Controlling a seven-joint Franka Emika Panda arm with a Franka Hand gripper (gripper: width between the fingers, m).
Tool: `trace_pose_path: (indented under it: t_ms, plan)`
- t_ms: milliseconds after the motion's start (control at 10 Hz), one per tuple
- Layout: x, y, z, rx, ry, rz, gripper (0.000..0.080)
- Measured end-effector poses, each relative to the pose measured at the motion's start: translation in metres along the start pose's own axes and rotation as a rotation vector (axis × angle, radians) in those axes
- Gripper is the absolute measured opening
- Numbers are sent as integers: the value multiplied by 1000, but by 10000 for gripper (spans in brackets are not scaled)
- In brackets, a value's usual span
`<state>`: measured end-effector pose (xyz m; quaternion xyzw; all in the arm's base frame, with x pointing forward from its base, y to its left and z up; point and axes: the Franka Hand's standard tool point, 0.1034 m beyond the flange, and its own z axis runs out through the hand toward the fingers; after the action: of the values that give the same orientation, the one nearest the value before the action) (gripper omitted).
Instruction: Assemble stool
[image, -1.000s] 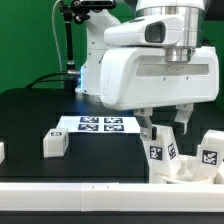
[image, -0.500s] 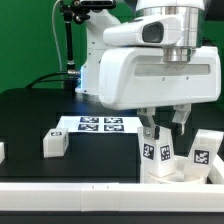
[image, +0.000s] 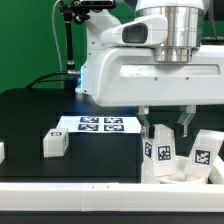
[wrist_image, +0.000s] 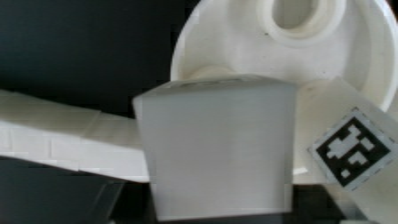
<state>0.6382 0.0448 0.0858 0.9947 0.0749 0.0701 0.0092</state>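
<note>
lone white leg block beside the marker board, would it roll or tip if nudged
The leg block lies low on a flat face, so it would probably slide, not roll or tip. It looks like rigid plastic, likely light and stiff.

White plastic, black bench
We are seeing smooth, matt white plastic on the leg and seat; the bench is looking dull and unreflective.

A green backdrop stands behind a black tabletop edged by a white rail, a dark stand at the rear, under even light
</note>
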Motion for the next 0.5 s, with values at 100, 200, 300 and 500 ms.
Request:
trace_pose_path:
  t_ms: [100,200,300,500]
  plan:
    - [0,0,0,1,6,139,340]
    - [0,-2,1,1,9,266,340]
    - [0,-3,1,3,9,367,340]
    - [0,-10,1,8,7,622,340]
